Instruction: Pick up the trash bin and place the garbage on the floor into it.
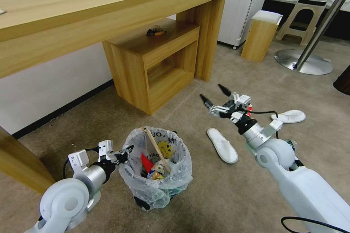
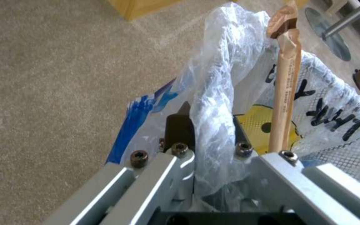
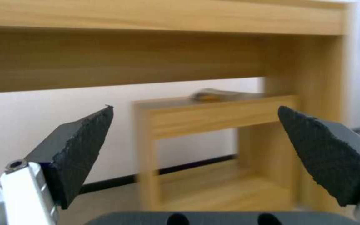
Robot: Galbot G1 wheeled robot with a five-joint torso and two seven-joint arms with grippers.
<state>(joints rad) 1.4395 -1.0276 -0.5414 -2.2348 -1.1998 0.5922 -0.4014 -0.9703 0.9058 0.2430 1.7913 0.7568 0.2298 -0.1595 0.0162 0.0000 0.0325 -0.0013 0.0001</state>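
Note:
The trash bin, lined with a crinkly white bag bearing a yellow figure, stands on the beige floor in front of me. Inside lie a red wrapper, a crumpled, colourful wrapper and a leaning wooden stick. My left gripper is shut on the bin's rim; the left wrist view shows bag plastic pinched between its fingers, beside the stick. My right gripper hangs open in the air above the carpet, its pads wide apart and empty. Two white slippers lie on the floor near it.
A long wooden desk with a low open cabinet stands behind the bin. Farther right are a small wooden stool, a white unit, a plastic step stool and a round metal table base.

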